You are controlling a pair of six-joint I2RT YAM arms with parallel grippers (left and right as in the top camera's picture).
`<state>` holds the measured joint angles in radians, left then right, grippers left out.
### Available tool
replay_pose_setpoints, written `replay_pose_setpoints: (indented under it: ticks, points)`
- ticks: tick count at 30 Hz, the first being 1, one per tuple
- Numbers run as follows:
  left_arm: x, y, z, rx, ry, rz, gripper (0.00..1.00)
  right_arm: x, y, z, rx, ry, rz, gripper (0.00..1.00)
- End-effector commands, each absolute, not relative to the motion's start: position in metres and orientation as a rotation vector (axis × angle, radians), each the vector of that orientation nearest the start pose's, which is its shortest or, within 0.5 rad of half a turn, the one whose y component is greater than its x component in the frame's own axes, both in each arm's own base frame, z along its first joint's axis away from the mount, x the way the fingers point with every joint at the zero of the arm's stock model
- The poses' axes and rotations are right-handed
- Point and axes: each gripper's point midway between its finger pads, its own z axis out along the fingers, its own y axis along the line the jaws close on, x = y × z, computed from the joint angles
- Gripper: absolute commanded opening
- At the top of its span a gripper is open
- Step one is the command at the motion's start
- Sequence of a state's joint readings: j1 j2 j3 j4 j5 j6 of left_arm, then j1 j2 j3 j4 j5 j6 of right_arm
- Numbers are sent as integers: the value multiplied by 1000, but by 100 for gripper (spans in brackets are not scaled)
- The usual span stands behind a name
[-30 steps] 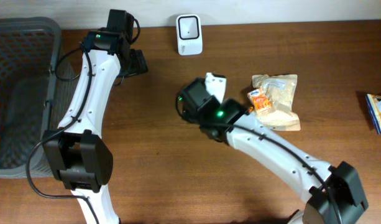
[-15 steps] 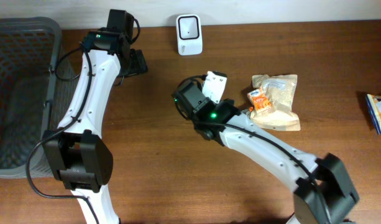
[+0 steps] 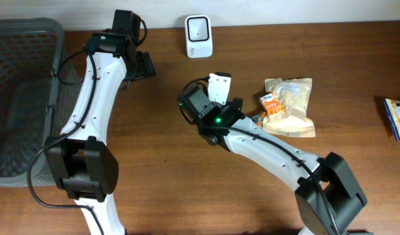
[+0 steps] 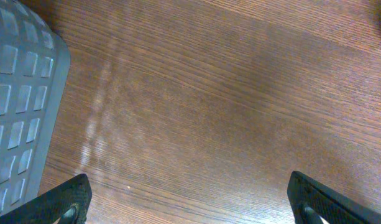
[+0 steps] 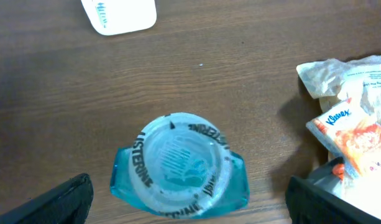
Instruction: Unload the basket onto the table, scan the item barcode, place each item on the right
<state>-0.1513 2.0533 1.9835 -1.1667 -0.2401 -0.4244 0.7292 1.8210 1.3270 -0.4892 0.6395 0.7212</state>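
Note:
A teal Listerine bottle (image 5: 181, 168) with a white cap stands upright on the table, seen from above in the right wrist view. My right gripper (image 5: 189, 186) hangs over it, open, with one finger on each side and clear of the bottle. From overhead the bottle is hidden by the right gripper (image 3: 219, 94). The white barcode scanner (image 3: 198, 27) stands at the far edge, and its base (image 5: 119, 15) is visible in the right wrist view. My left gripper (image 3: 142, 65) is open over bare wood (image 4: 189, 186), holding nothing.
A grey mesh basket (image 3: 23, 98) fills the left side, its corner (image 4: 19, 93) showing in the left wrist view. An orange Kleenex pack (image 3: 271, 104) and a beige snack bag (image 3: 292, 108) lie right of the bottle. A blue-yellow packet (image 3: 399, 117) lies at the right edge.
My right arm has swung a little left and toward the far edge, over the bottle. The left arm has not moved.

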Motion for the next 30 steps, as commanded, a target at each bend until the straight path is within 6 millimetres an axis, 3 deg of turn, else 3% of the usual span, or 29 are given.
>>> replay_pose_setpoints:
  ticks: [1, 7, 23, 30]
  points:
    - [471, -32, 155, -440, 2730, 196, 99, 403, 220, 123, 177, 2291, -163, 98]
    - [471, -32, 155, -440, 2730, 196, 99, 407, 222, 125, 189, 2275, -143, 99]
    - [471, -32, 155, -440, 2730, 196, 99, 421, 210, 104, 228, 2268, -200, 99]
    - [471, -32, 155, -440, 2730, 196, 99, 426, 220, 102, 235, 2265, -137, 99]
